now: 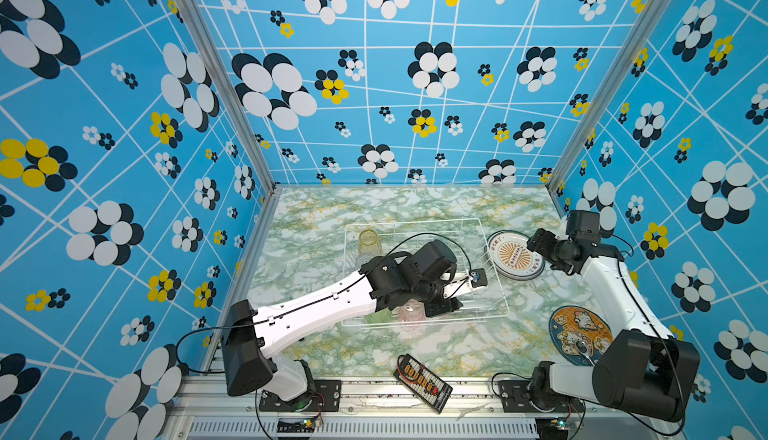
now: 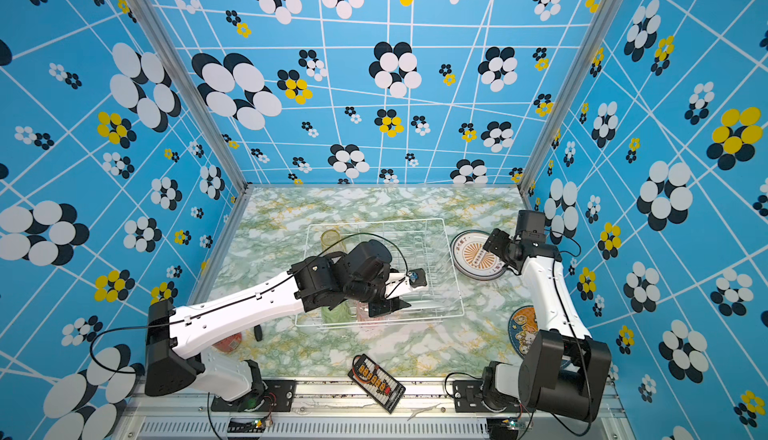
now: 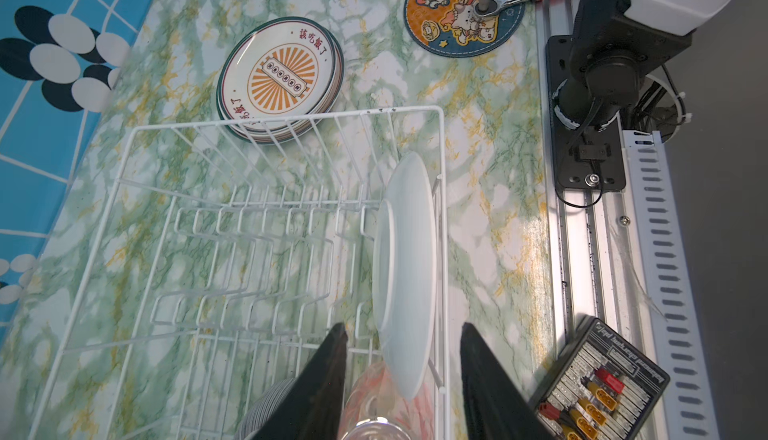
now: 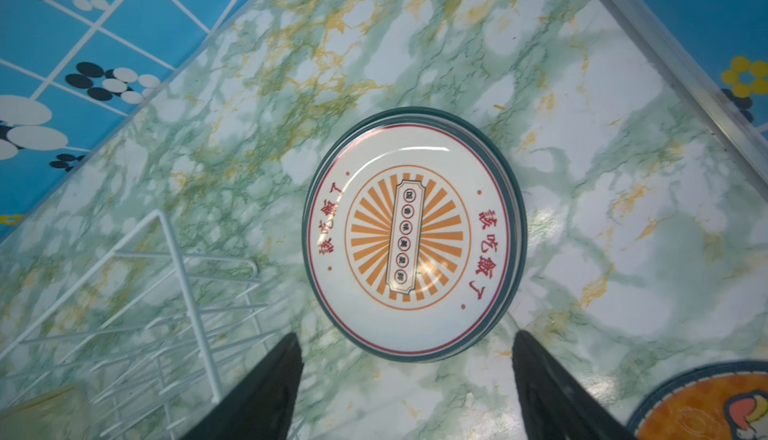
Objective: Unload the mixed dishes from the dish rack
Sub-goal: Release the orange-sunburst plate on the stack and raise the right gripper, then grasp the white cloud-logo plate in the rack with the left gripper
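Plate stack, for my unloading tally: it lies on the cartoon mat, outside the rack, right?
No. The plate stack lies outside the rack, but on the bare table, not the mat; the left wrist view shows them apart.

White round plate with dark teal-and-red rim (image 4: 409,234), top of right-side stack: red characters 該吃飯了 printed twice, on opposite sides of face. Tiny middle characters illegible. Black rectangular charger board (image 3: 598,379), near edge: lettering unreadable.
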